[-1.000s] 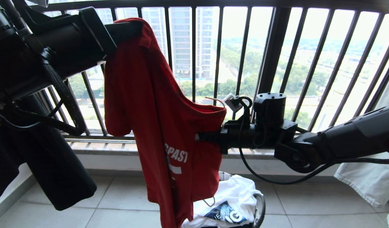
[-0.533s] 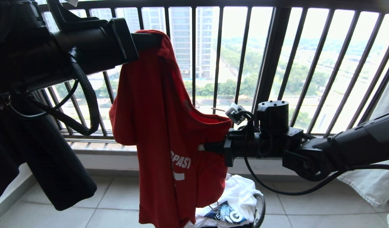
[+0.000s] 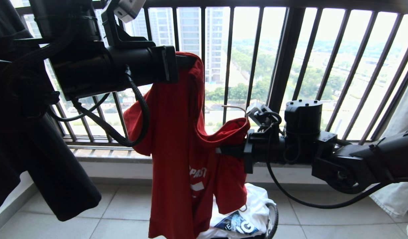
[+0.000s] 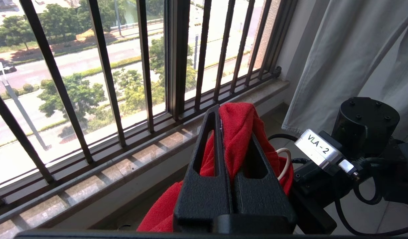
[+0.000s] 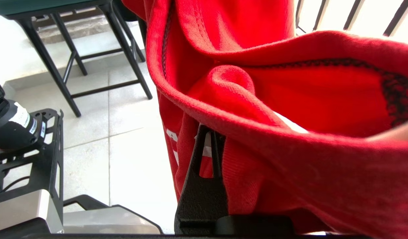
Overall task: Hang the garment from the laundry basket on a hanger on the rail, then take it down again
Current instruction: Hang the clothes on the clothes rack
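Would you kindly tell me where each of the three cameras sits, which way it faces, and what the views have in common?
Head view: from the robot's head, facing the barred window; both arms show, the left pincer high, the right pincer lower, each shut on the red T-shirt.
Left wrist view: behind the left pincer, facing the window sill; the right arm's wrist shows beside it.
Right wrist view: behind the right pincer, facing floor tiles and a dark stand.
Shared: all three show the red T-shirt.
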Controlling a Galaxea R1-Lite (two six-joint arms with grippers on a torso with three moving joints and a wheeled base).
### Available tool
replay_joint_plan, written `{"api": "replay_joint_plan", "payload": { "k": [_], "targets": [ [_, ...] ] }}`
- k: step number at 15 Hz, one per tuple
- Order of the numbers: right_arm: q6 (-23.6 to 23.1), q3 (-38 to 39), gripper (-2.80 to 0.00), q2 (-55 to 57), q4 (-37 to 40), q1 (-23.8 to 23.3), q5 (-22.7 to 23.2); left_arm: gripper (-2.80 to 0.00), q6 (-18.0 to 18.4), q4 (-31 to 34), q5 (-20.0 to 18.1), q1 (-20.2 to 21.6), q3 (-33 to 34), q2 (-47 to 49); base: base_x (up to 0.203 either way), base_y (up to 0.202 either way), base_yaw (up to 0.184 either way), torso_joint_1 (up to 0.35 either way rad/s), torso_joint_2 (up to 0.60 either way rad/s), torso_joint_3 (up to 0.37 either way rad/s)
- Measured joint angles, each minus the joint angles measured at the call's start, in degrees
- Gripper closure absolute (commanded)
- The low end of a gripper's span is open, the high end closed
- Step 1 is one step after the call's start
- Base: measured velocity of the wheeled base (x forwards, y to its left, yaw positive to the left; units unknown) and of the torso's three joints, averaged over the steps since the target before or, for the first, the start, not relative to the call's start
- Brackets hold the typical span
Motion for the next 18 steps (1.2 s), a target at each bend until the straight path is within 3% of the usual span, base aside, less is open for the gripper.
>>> {"api": "replay_joint_plan", "payload": {
  "k": [3,5,9,12,18],
  "targets": [
    [0.3,0.0,0.0,-1.1,0.0,0.0,0.0,0.0,3.2,2.9,5.7,-3.5,-1.0,1.8,0.0,0.0,0.0,0.0,0.0,0.0],
    [0.6,-0.4,0.0,-1.9,0.0,0.0,0.0,0.0,4.0,4.2,7.2,-5.2,-0.9,2.4,0.0,0.0,0.0,0.0,0.0,0.0],
    [0.7,-0.7,0.0,-3.1,0.1,-1.0,0.0,0.0,8.5,7.6,14.0,-6.8,-0.4,2.0,0.0,0.0,0.0,0.0,0.0,0.0],
    [2.4,-0.8,0.0,-3.9,0.0,-1.5,0.0,0.0,11.1,8.0,15.8,-7.0,1.4,0.7,0.0,0.0,0.0,0.0,0.0,0.0],
    [2.7,-0.9,0.0,-4.7,0.0,-1.9,0.0,0.0,11.6,7.6,18.9,-6.8,3.3,-1.9,0.0,0.0,0.0,0.0,0.0,0.0]
  ]
}}
